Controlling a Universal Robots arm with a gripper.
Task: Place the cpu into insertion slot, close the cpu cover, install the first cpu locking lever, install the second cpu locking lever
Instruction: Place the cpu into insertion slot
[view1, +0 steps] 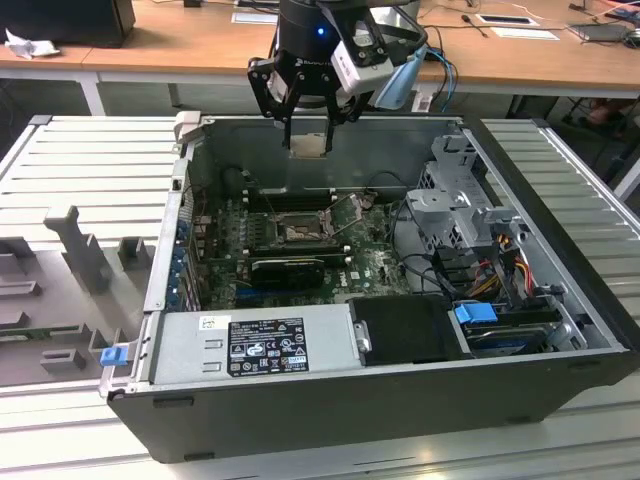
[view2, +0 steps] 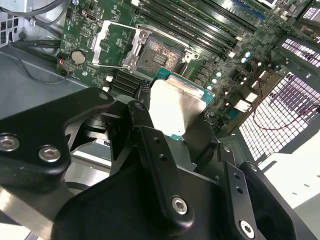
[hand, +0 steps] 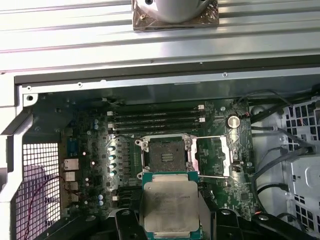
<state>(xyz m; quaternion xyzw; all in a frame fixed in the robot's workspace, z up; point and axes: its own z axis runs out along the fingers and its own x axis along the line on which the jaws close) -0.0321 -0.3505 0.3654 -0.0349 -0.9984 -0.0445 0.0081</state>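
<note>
My gripper (view1: 309, 128) hangs above the open computer case (view1: 140, 300), shut on the cpu (view1: 308, 145), a flat pale silvery square. Both wrist views show the cpu (view2: 175, 106) (hand: 170, 205) held by its edges between the black fingers (view2: 152, 145) (hand: 125, 222). Below it on the green motherboard lies the insertion slot (view1: 298, 233) (view2: 157, 52) (hand: 165, 157), its dark centre uncovered. The cpu cover (view2: 97, 42) (hand: 231, 156) is swung open beside the slot. Thin wire locking levers (hand: 210, 136) stand unlatched around it.
Long black memory slots (hand: 157, 120) run along one side of the slot. A grey power supply (view1: 250, 345), a metal drive cage (view1: 455, 205) and loose cables (view1: 500, 255) take up the case's near and right parts in the exterior view. A grey moulded tray (view1: 60, 290) lies at the exterior view's left.
</note>
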